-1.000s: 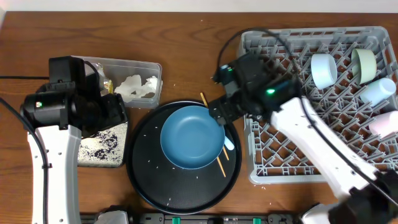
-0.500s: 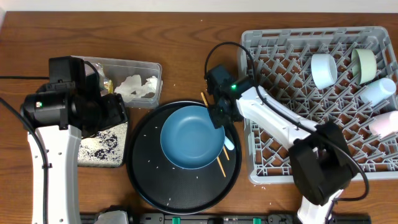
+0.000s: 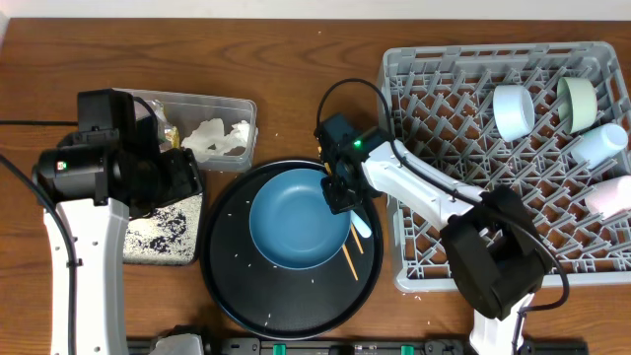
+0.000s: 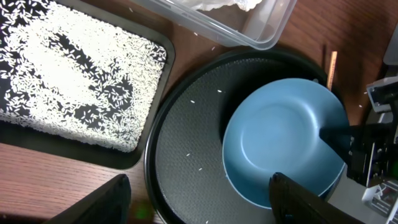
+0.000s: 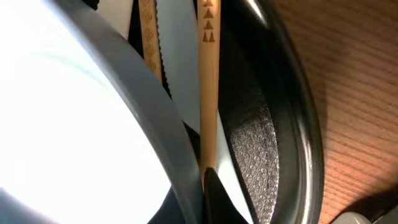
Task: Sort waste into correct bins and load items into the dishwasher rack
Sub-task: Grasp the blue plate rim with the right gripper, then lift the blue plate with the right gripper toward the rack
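Where right pincer (image 3: pixel 340 197) clamps, blue dish (image 3: pixel 286 222) rim.

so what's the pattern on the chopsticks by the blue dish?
Small brown triangles on pale wood; chopsticks clearest in right wrist view.

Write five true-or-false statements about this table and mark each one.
1. The large blue dish sits on the round black tray. True.
2. The right claw hangs open, clear of the dish. False: it is shut on the dish's rim.
3. The flat black rectangular tray holds white rice grains. True.
4. The large light-grey plastic rack is empty. False: small cups lie in it.
5. The left claw is open, holding nothing. True.
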